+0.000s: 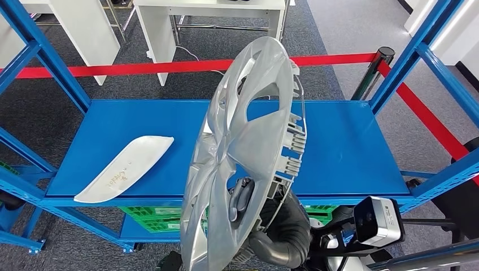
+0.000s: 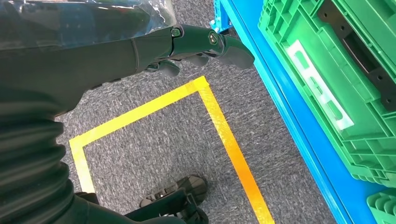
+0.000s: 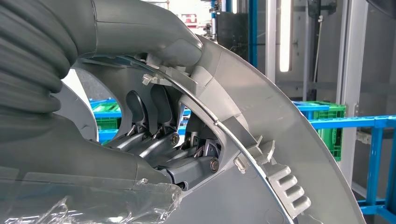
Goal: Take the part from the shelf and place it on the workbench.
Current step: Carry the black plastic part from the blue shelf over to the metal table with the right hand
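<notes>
The right hand [image 1: 243, 199] held a silver wheel cover [image 1: 243, 152] upright on its edge in front of the blue shelf [image 1: 344, 152], the disc tilted a little and lifted clear of the shelf board. In the head view the fingers [image 1: 240, 195] reached through one of the cover's lower openings and wrapped round a spoke. In the right wrist view the same fingers [image 3: 154, 144] were curled through the opening from the back, with the thick grey thumb [image 3: 154, 32] pressed over the rim, so the hand was clamped on the cover. The wire ring and the ribbed plastic clips [image 3: 287, 186] along the inside of the rim showed just beside the grip.

A white elongated part [image 1: 127, 166] lay flat on the left side of the shelf board, well apart from the cover. Behind the shelf a red barrier tape [image 1: 141, 68] ran across to a black post [image 1: 373, 70], and white tables [image 1: 169, 28] stood on the grey carpet beyond it.

The left hand [image 2: 187, 46] hung beside the shelf's lower level, over grey carpet marked with yellow tape [image 2: 219, 126]. Its dark fingers [image 2: 224, 46] were stretched out, loosely apart, and held nothing. A green crate [image 2: 336, 79] sat on the blue lower shelf board near that hand, not touching it.
</notes>
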`<state>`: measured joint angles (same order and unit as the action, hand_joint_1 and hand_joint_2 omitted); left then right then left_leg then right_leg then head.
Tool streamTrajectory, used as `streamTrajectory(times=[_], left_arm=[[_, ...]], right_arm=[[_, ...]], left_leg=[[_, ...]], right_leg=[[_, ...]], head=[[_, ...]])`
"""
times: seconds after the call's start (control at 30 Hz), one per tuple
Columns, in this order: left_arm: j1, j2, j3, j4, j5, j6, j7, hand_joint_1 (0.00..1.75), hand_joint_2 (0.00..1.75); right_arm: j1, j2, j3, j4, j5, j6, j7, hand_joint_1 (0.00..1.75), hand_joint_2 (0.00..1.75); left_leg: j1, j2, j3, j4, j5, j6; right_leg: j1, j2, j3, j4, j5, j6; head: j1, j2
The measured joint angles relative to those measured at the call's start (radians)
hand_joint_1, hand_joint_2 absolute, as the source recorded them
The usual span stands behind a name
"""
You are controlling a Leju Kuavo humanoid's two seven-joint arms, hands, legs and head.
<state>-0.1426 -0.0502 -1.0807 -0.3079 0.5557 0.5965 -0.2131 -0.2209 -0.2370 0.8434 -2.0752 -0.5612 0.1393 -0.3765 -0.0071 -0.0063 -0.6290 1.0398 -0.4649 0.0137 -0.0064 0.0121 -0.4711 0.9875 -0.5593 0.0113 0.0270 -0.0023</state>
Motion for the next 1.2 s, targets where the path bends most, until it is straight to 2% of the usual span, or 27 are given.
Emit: streamTrajectory(times=[0.1, 0.17, 0.2, 0.27, 0.3, 0.33, 0.37, 0.43, 0.47, 0.5, 0.6, 0.67, 0.7, 0.77, 0.8, 0.83, 0.87, 0.97, 1.0, 1.03, 1.13, 1.2], left_arm=[[0.000, 0.001, 0.000, 0.000, 0.001, 0.000, 0.000, 0.00, 1.75], [-0.002, 0.001, 0.000, 0.000, 0.003, 0.000, 0.000, 0.00, 1.75], [-0.002, 0.001, 0.000, 0.000, 0.003, 0.000, 0.000, 0.00, 1.75], [-0.002, 0.001, 0.000, 0.000, 0.005, 0.000, 0.000, 0.00, 1.75], [-0.001, 0.001, 0.000, 0.000, 0.005, -0.001, 0.000, 0.00, 1.75], [-0.001, 0.001, 0.000, 0.000, 0.006, -0.001, 0.000, 0.00, 1.75], [0.000, 0.001, 0.000, 0.000, 0.007, -0.001, 0.001, 0.00, 1.75], [0.000, 0.001, 0.000, 0.000, 0.007, -0.001, 0.001, 0.00, 1.75], [-0.001, 0.001, 0.000, 0.000, 0.007, -0.001, 0.001, 0.00, 1.75], [-0.001, 0.001, 0.000, 0.000, 0.007, -0.001, 0.001, 0.00, 1.75], [0.000, 0.001, 0.000, 0.000, 0.007, -0.001, 0.002, 0.00, 1.75], [-0.001, 0.001, 0.000, 0.000, 0.008, -0.001, 0.002, 0.00, 1.75], [-0.001, 0.001, 0.000, 0.000, 0.008, -0.001, 0.002, 0.00, 1.75], [0.000, 0.001, 0.000, 0.000, 0.009, -0.001, 0.002, 0.00, 1.75], [0.001, 0.001, 0.000, 0.000, 0.010, -0.001, 0.002, 0.00, 1.75], [0.001, 0.001, 0.000, 0.000, 0.010, -0.001, 0.002, 0.00, 1.75], [0.001, 0.001, 0.000, 0.000, 0.010, -0.001, 0.002, 0.00, 1.75], [0.000, 0.002, 0.000, 0.000, 0.010, -0.001, 0.002, 0.00, 1.75], [-0.001, 0.002, 0.000, 0.000, 0.010, -0.001, 0.002, 0.00, 1.75], [-0.001, 0.002, 0.000, 0.000, 0.010, -0.001, 0.002, 0.00, 1.75], [0.000, 0.002, 0.000, 0.000, 0.010, -0.001, 0.002, 0.00, 1.75], [-0.001, 0.002, 0.000, 0.000, 0.010, -0.002, 0.002, 0.00, 1.75]], right_arm=[[-0.001, -0.001, 0.002, 0.000, 0.000, -0.006, 0.002, 1.75, 1.75], [-0.004, -0.002, 0.002, -0.002, 0.003, -0.008, 0.005, 1.75, 1.75], [-0.005, -0.003, 0.002, -0.002, 0.005, -0.009, 0.006, 1.75, 1.75], [-0.008, -0.005, 0.003, -0.002, 0.011, -0.011, 0.011, 1.75, 1.75], [-0.007, -0.006, 0.003, -0.002, 0.013, -0.013, 0.014, 1.75, 1.75], [-0.007, -0.007, 0.004, -0.002, 0.014, -0.015, 0.017, 1.75, 1.75], [-0.007, -0.008, 0.004, -0.002, 0.015, -0.016, 0.019, 1.75, 1.75], [-0.009, -0.009, 0.004, -0.002, 0.015, -0.017, 0.019, 1.75, 1.75], [-0.009, -0.009, 0.004, -0.002, 0.016, -0.018, 0.020, 1.75, 1.75], [-0.010, -0.009, 0.005, -0.002, 0.016, -0.019, 0.020, 1.75, 1.75], [-0.010, -0.012, 0.006, -0.002, 0.016, -0.024, 0.022, 1.75, 1.75], [-0.011, -0.012, 0.006, -0.002, 0.016, -0.026, 0.023, 1.75, 1.75], [-0.011, -0.012, 0.007, -0.002, 0.016, -0.027, 0.023, 1.75, 1.75], [-0.012, -0.013, 0.008, -0.002, 0.016, -0.029, 0.024, 1.75, 1.75], [-0.012, -0.013, 0.009, -0.002, 0.016, -0.030, 0.025, 1.75, 1.75], [-0.012, -0.013, 0.010, -0.002, 0.016, -0.031, 0.026, 1.75, 1.75], [-0.012, -0.013, 0.011, -0.002, 0.016, -0.031, 0.027, 1.75, 1.75], [-0.012, -0.014, 0.011, -0.002, 0.016, -0.033, 0.030, 1.75, 1.75], [-0.012, -0.014, 0.011, -0.002, 0.016, -0.034, 0.030, 1.75, 1.75], [-0.012, -0.014, 0.011, -0.002, 0.016, -0.035, 0.030, 1.75, 1.75], [-0.012, -0.014, 0.011, -0.002, 0.016, -0.037, 0.031, 1.75, 1.75], [-0.013, -0.016, 0.011, -0.002, 0.016, -0.040, 0.032, 1.75, 1.75]], left_leg=[[0.000, 0.001, 0.002, -0.007, 0.001, 0.007], [0.007, 0.002, 0.007, -0.018, 0.004, 0.013], [0.010, 0.003, 0.009, -0.021, 0.004, 0.015], [0.012, 0.003, 0.010, -0.022, 0.003, 0.016], [0.013, 0.003, 0.010, -0.021, 0.002, 0.015], [0.014, 0.003, 0.011, -0.020, 0.000, 0.014], [0.016, 0.002, 0.012, -0.018, -0.002, 0.010], [0.021, 0.001, 0.015, -0.010, -0.010, 0.000], [0.021, 0.001, 0.014, -0.004, -0.013, -0.007], [0.021, 0.001, 0.012, -0.001, -0.015, -0.015], [0.020, 0.001, 0.007, -0.001, -0.011, -0.032], [0.021, 0.002, 0.000, 0.019, -0.032, -0.041], [0.021, 0.003, -0.013, 0.055, -0.058, -0.045], [0.021, 0.003, -0.060, 0.177, -0.123, -0.049], [0.021, 0.003, -0.081, 0.232, -0.143, -0.049], [0.021, 0.003, -0.089, 0.259, -0.146, -0.049], [0.021, 0.003, -0.081, 0.248, -0.129, -0.047], [0.019, 0.002, 0.005, 0.076, -0.043, -0.035], [0.017, 0.001, 0.026, 0.031, -0.033, -0.031], [0.015, 0.001, 0.034, 0.009, -0.033, -0.027], [0.014, 0.000, 0.033, -0.004, -0.033, -0.014], [0.018, 0.002, 0.033, -0.012, -0.026, -0.002]], right_leg=[[-0.003, 0.000, 0.002, -0.002, -0.003, 0.007], [-0.003, -0.003, -0.013, 0.032, -0.026, 0.013], [-0.004, -0.004, -0.037, 0.080, -0.050, 0.016], [-0.007, -0.005, -0.115, 0.219, -0.105, 0.021], [-0.008, -0.006, -0.149, 0.273, -0.115, 0.023], [-0.010, -0.006, -0.170, 0.293, -0.104, 0.025], [-0.012, -0.006, -0.172, 0.274, -0.073, 0.026], [-0.014, -0.007, -0.134, 0.153, 0.012, 0.028], [-0.014, -0.007, -0.116, 0.098, 0.039, 0.026], [-0.013, -0.006, -0.106, 0.062, 0.054, 0.021], [-0.009, -0.004, -0.109, 0.051, 0.058, -0.001], [-0.011, -0.006, -0.109, 0.047, 0.063, -0.015], [-0.013, -0.007, -0.108, 0.045, 0.065, -0.021], [-0.011, -0.009, -0.108, 0.045, 0.066, -0.029], [-0.010, -0.009, -0.108, 0.045, 0.066, -0.030], [-0.008, -0.009, -0.108, 0.046, 0.066, -0.031], [-0.008, -0.008, -0.108, 0.047, 0.066, -0.031], [-0.005, -0.003, -0.107, 0.050, 0.064, -0.026], [-0.004, -0.002, -0.109, 0.051, 0.064, -0.022], [-0.003, -0.002, -0.113, 0.052, 0.065, -0.017], [-0.004, -0.003, -0.119, 0.052, 0.066, 0.001], [-0.004, -0.005, -0.135, 0.095, 0.031, 0.011]], head=[[0.000, 0.000], [0.002, 0.000], [0.004, 0.000], [0.007, 0.000], [0.007, 0.000], [0.008, 0.000], [0.008, 0.000], [0.008, 0.000], [0.009, 0.000], [0.009, 0.000], [0.007, 0.000], [0.005, 0.000], [0.003, 0.000], [-0.001, 0.000], [-0.001, 0.000], [-0.001, 0.000], [-0.001, 0.000], [-0.001, 0.000], [-0.001, 0.000], [0.000, 0.000], [0.000, 0.000], [0.005, 0.000]])
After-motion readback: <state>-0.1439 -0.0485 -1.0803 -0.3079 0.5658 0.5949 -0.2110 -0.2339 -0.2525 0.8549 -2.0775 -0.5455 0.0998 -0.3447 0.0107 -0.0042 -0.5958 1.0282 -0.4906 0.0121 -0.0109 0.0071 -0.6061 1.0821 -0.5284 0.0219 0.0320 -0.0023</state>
